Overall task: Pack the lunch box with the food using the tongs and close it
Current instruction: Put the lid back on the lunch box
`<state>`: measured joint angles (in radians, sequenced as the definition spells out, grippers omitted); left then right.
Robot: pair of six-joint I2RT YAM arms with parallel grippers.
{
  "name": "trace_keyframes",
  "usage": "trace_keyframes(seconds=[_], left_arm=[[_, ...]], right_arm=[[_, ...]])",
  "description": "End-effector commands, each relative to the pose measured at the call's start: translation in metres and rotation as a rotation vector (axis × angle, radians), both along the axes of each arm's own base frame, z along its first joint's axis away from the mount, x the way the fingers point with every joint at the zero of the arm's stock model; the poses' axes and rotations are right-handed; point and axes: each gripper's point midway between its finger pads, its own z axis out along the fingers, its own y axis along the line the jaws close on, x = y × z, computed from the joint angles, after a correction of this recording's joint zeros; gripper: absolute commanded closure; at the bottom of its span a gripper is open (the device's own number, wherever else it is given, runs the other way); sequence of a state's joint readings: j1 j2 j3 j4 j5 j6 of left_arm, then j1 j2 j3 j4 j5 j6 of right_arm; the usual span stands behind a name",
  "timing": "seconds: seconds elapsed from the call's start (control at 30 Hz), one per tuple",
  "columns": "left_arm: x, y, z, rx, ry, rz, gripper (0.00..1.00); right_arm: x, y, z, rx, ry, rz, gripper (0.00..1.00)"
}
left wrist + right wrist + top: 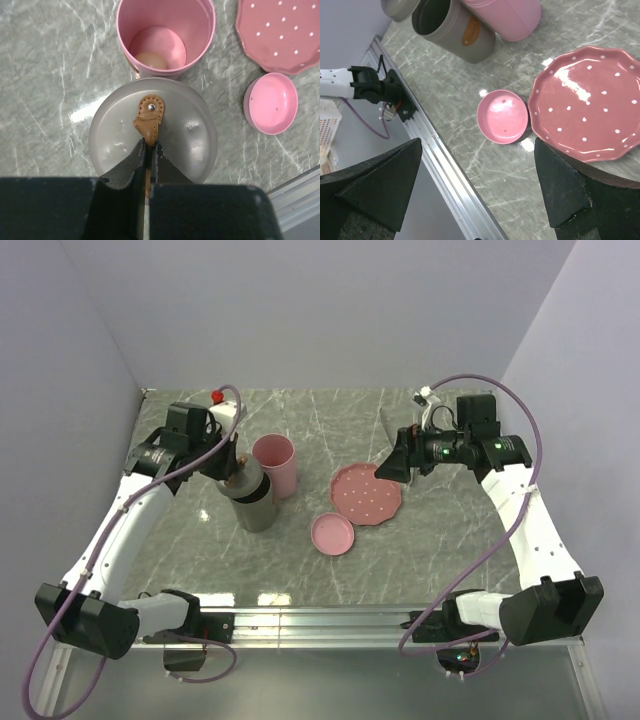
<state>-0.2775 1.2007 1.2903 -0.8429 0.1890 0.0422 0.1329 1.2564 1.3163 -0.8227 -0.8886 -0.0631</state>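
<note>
— Up close, left gripper (149, 149) clamped shut on brown leather tab (149, 116) of grey lid (152, 132), held just above open grey canister (452, 27)
— And right gripper (479, 145)?
— Spread wide, gripping nothing, over spotted pink plate (590, 100) and small pink lid (502, 116)
— Food?
— Down in pink cup (165, 20), cream egg-shaped lump (151, 61); behind plate, flat on table (300, 570), what looks like slim grey tongs (385, 428)
— Any writing?
— Orange label (470, 32) on canister, too small to read
</note>
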Motion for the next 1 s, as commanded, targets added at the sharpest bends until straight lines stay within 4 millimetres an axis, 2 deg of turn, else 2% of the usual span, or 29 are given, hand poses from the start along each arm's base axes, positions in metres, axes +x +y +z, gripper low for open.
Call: trace_keyframes(seconds=[0.0,0.3,0.63,0.97], left_arm=[[0.003,0.0,-0.01,0.019,0.007,-0.012,1.0],[0.011,-0.01,-0.023,0.006,0.031,-0.015,1.0],[0.01,-0.028,-0.039,0.017,0.065,-0.039,1.0],[0.004,-0.025,-0.064,0.063,0.109,-0.029,1.0]], right_arm=[[-0.004,-0.004,0.004,-0.02,-0.046,-0.004,0.0],[-0.006,-0.002,-0.002,0.003,-0.024,-0.006,0.0],[-0.009,-0.001,-0.005,0.008,-0.015,0.0,0.0],[-0.009,0.001,-0.008,0.02,-0.002,0.007,0.0]])
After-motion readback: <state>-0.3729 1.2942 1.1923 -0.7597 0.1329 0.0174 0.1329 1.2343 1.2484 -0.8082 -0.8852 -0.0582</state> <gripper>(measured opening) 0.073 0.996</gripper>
